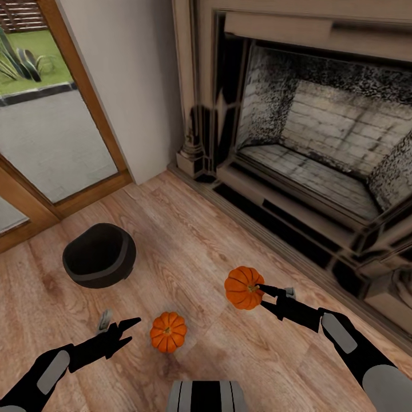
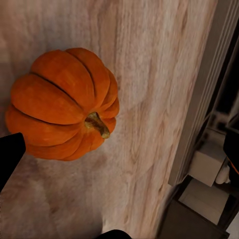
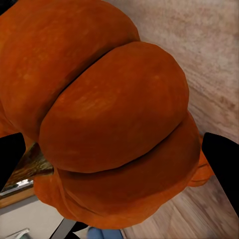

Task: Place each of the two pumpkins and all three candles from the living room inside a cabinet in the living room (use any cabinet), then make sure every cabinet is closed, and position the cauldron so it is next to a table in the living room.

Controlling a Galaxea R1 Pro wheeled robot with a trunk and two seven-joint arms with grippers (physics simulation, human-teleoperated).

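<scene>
2 ribbed orange pumpkins (image 1: 168,332) (image 1: 244,287), short-stemmed.

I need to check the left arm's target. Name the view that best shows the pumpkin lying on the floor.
Left wrist view: the floor pumpkin shows whole, stem included. Head view shows it small, beside the open left gripper.

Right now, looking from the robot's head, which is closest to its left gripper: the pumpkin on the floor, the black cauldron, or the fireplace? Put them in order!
1. The pumpkin on the floor, just to the right of the left gripper.
2. The cauldron, on the floor ahead of that gripper.
3. The fireplace, far across on the right side.
</scene>
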